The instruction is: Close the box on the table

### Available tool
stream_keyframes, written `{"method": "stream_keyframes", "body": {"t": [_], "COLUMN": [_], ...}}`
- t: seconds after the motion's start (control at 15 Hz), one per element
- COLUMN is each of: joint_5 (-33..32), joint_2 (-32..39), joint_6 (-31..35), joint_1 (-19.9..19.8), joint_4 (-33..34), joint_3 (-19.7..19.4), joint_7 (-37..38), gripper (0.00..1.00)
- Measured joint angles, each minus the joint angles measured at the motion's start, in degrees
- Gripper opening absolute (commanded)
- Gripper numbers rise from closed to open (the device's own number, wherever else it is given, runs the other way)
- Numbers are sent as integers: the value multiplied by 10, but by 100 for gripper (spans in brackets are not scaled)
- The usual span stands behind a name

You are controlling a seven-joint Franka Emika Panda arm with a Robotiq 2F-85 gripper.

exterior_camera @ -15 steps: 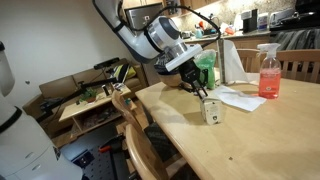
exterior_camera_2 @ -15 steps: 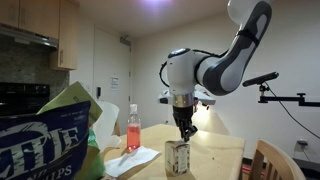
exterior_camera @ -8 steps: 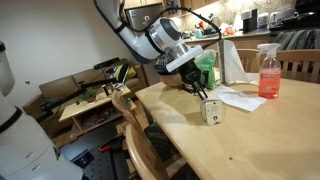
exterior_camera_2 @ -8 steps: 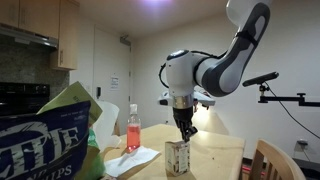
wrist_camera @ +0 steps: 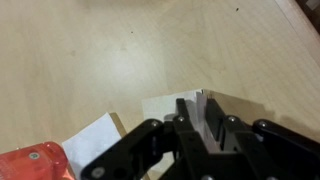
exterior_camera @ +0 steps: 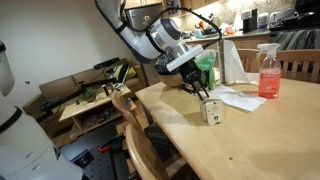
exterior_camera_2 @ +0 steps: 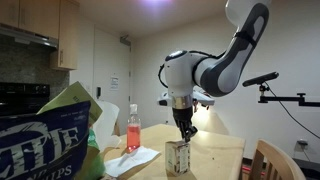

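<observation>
The box (exterior_camera: 212,111) is a small cream-white carton standing upright on the light wooden table (exterior_camera: 250,140). Both exterior views show my gripper (exterior_camera: 203,93) right on top of it, pointing down at its top flaps. The box (exterior_camera_2: 178,157) stands just under my gripper (exterior_camera_2: 186,133). In the wrist view the black fingers (wrist_camera: 186,112) are nearly together above the box (wrist_camera: 160,105), and a white flap stands upright in the narrow gap of my gripper (wrist_camera: 200,115). The table (wrist_camera: 80,50) lies pale below.
A pink spray bottle (exterior_camera: 269,72) and flat white paper sheets (exterior_camera: 238,97) lie behind the box. A wooden chair (exterior_camera: 135,130) stands at the table's edge. A chip bag (exterior_camera_2: 50,135) fills a near corner. A cluttered low bench (exterior_camera: 85,105) sits beyond.
</observation>
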Motion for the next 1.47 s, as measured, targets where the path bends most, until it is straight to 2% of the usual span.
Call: {"method": "stream_keyframes", "body": {"t": [0.07, 0.2, 0.33, 0.4, 0.47, 0.53, 0.6, 0.67, 0.87, 1.07, 1.2, 1.47], "joint_5": [0, 0, 0, 0, 0, 0, 0, 0, 0, 0, 0, 0], "joint_2": [0, 1, 2, 2, 3, 4, 4, 5, 5, 5, 6, 7], "joint_6": [0, -1, -2, -3, -3, -4, -5, -6, -10, -15, -18, -20], "joint_1": [0, 0, 0, 0, 0, 0, 0, 0, 0, 0, 0, 0], "joint_4": [0, 1, 1, 2, 3, 3, 4, 6, 8, 11, 13, 16], "joint_3": [0, 1, 1, 1, 1, 1, 2, 2, 5, 8, 10, 12], "joint_7": [0, 0, 0, 0, 0, 0, 0, 0, 0, 0, 0, 0], "gripper": [63, 61, 50, 39, 34, 17, 13, 17, 20, 29, 24, 24]}}
